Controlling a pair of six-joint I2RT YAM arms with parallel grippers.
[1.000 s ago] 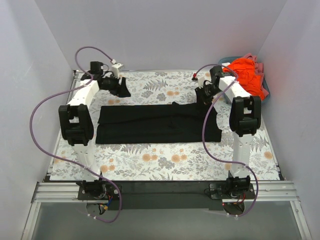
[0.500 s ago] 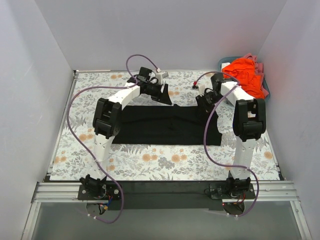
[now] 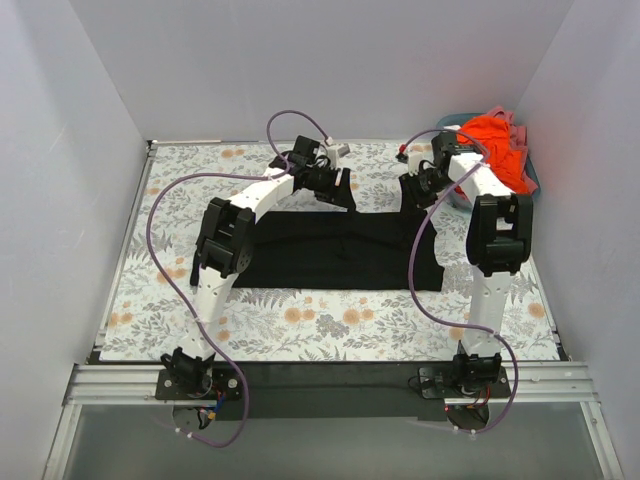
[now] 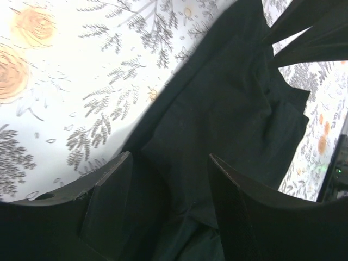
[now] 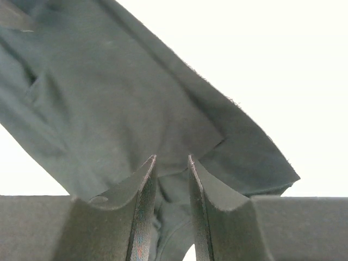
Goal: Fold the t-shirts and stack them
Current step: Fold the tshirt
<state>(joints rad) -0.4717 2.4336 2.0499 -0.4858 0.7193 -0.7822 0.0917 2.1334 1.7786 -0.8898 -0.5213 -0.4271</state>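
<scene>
Both tools sit at the far edge of the black shirt (image 3: 330,250), left tool (image 3: 338,188) and right tool (image 3: 418,190). The shirt lies on the bench (image 3: 300,320) as a long band. An orange shirt (image 3: 495,145) is heaped unfolded in the teal basket (image 3: 536,183).

Left wrist view: fingers (image 4: 106,201) spread, black cloth between them, unclamped.

Right wrist view: the right tool (image 5: 171,179) is nearly closed, above the shirt, pinching nothing.

Early, I judge: cross folds, the other shirt and stacking remain.
</scene>
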